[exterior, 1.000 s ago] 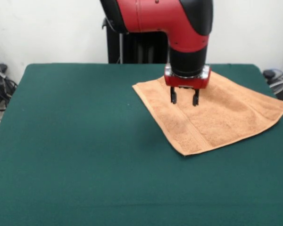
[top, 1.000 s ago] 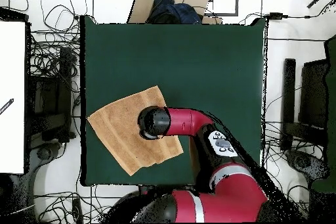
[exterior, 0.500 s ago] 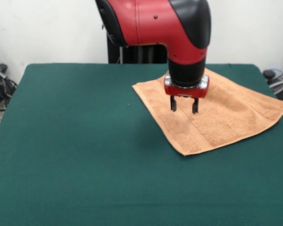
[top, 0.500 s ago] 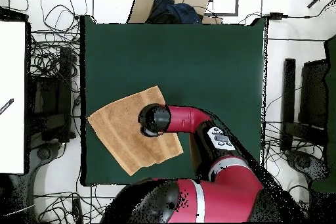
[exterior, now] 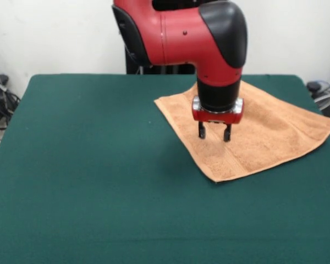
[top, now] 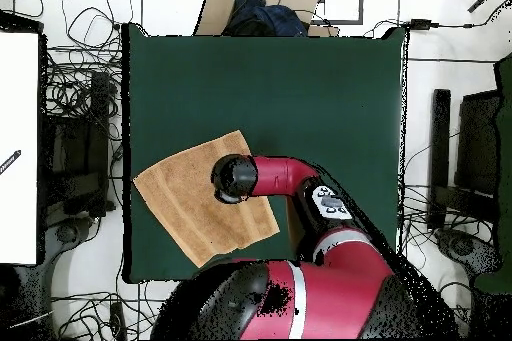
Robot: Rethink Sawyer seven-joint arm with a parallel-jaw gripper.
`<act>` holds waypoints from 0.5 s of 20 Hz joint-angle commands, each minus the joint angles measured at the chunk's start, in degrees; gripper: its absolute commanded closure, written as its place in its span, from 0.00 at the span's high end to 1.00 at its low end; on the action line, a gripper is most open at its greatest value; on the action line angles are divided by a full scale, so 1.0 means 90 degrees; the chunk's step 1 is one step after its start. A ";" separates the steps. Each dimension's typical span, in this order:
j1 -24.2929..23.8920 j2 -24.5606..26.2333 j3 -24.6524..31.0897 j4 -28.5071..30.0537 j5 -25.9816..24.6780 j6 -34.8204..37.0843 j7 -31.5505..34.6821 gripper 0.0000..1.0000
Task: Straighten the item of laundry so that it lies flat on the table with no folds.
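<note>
Green felt covered the table [exterior: 88, 181]; the towel [exterior: 264, 137] lay spread near its far right corner, seemingly flat. The gripper [exterior: 213, 132] hung over it, jaws parted, empty. Likely coming down to the towel; next, gripping it.

Bright, even room light, with soft shadow on the table [exterior: 99, 181] (mild blur throughout).

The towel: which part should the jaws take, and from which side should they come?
Probably the near corner of the towel, taken from straight above. The towel lies spread on the table with no raised fold, and that corner points onto bare cloth. The gripper hangs open above the towel's left part.
</note>
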 commanded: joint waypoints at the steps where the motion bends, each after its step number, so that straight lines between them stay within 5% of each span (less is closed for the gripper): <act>1: 0.0168 0.0602 0.0255 -0.0774 -0.0478 -0.0629 -0.0028 1.00; 10: -0.0107 0.1446 0.0627 -0.1799 -0.0688 -0.0422 -0.0716 1.00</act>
